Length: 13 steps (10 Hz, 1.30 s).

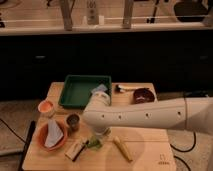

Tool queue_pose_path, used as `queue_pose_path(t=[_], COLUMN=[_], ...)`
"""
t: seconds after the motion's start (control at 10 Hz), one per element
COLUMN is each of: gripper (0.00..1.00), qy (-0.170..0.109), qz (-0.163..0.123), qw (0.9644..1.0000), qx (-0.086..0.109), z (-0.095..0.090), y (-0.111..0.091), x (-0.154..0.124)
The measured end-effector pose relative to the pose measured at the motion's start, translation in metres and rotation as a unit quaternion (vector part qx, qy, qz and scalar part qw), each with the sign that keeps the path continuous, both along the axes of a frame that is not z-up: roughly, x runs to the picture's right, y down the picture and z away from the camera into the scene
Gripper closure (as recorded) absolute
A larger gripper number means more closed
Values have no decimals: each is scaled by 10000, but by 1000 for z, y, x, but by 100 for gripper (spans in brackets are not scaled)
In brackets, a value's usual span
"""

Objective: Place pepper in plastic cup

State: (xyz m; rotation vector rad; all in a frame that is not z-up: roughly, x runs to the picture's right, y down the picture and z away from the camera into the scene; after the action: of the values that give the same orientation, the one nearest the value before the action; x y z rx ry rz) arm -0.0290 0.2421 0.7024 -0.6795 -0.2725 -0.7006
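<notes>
**A:** While the arm (150, 116) reaches in from the right across the surface (150, 150), where exactly is the tool?

**B:** The tool (100, 136) is tucked under the bulky white wrist, right above the plastic cup (95, 145) near the front edge. Whether it is clenched or released, I cannot tell; the wrist hides it.

**A:** And the pepper?

**B:** A dark green sliver shows at the cup's left rim, which I take for the pepper (88, 143). I cannot say whether it is gripped, resting on the rim or already partly inside.

**A:** So how should this step go?

**B:** I'd keep the tool centred over the cup's mouth and lower the pepper tip first. The pepper looks slim and curved, so laid flat it would probably bridge the rim instead of dropping in. The cup looks small, light and thin-walled, so a sideways nudge could tip it or slide it. Release only once the lower end is below the rim, then lift straight up.

**A:** Anything crowding it?

**B:** A pale yellow stick-like vegetable (122, 149) lies just to the right and a flat tan packet (76, 150) just to the left. A shiny metal cup (73, 121) stands near, behind and to the left, beside an orange plate (44, 145) holding a crumpled cloth. The green tray (75, 92) and dark bowl (142, 95) sit well apart at the back.
</notes>
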Motion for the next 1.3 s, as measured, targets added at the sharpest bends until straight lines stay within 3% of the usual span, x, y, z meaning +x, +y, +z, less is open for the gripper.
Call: queue_pose_path(t=[0.3,0.4,0.9,1.1,1.3], gripper=[100,95,52,27,20], qy=[-149,-179,-207,-251,-291], qz=[-122,-161,-203,-219,-212], qw=[9998,9997,9996,9994,9994], qx=[-24,-43,-45,-13,-5], z=[4,5,3,-2,-5], y=[-2,-3,-4,-1,2], x=[-11,-13,-17,-22,-26])
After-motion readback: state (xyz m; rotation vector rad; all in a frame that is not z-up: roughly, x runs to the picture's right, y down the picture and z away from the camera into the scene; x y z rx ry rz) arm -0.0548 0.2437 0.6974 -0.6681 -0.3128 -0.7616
